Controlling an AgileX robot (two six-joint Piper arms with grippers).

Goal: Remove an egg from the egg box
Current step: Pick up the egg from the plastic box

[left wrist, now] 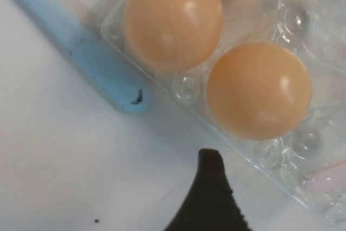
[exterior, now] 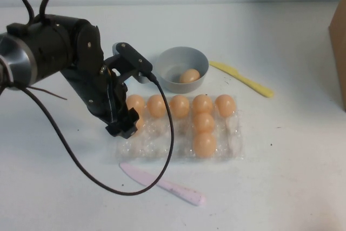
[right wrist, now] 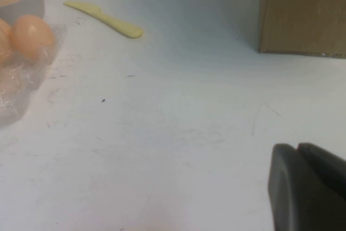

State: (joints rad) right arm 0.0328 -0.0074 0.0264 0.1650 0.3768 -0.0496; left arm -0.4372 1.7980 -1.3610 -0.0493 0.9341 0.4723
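The grey bowl (exterior: 183, 56) holds 1 egg (exterior: 189, 76), just beyond the egg box (exterior: 232, 136). The clear box holds 8 eggs: 5 along its far row, 2 more in a column toward the near edge and 1 partly hidden by the left gripper. The left gripper (exterior: 122, 123) hangs over the box's left end, jaws spread wide and pinching nothing. A pink knife (exterior: 162, 183) lies before the box, a yellow knife (exterior: 241, 78) right of the bowl. The right gripper (right wrist: 308, 187) sits low near the table; its claw is shut on nothing.
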